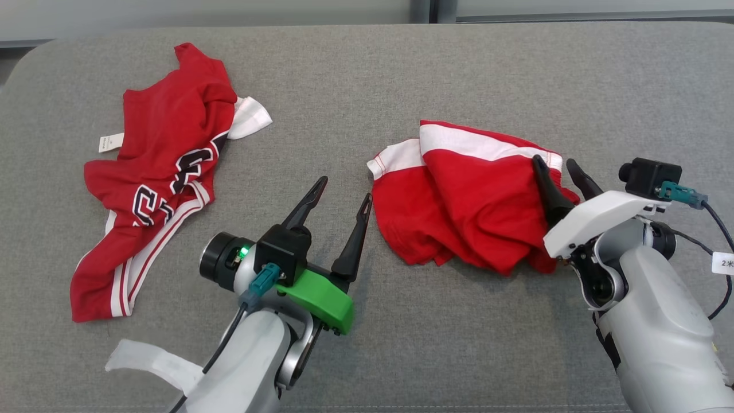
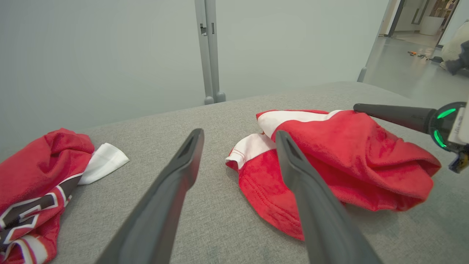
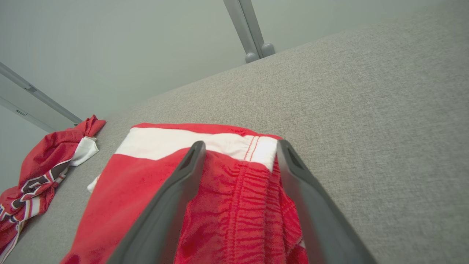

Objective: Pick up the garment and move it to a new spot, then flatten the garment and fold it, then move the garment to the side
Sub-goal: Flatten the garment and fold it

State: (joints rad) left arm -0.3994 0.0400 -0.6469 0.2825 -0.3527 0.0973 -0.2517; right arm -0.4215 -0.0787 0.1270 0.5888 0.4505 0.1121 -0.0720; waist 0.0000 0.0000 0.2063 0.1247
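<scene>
Head view: grey fabric-covered bench point(image 1: 459, 74), far corners rounded. Garment point(image 1: 459, 195), red with a white band, lies crumpled right of centre; red jersey point(image 1: 166, 155) upper left. Right end effector point(image 1: 553, 160) fingers apart, straddling the garment's right edge. Left end effector point(image 1: 346, 188) apart over bare fabric, lower centre. Left wrist view: pale wall panels point(image 2: 110, 55), metal post point(image 2: 209, 51), glossy floor point(image 2: 403, 69) upper right.

On the cushion point(image 1: 459, 69), the jersey point(image 1: 166, 166) lies left, the garment point(image 1: 459, 201) right, well apart. My left gripper point(image 1: 346, 187) hangs between them.
</scene>
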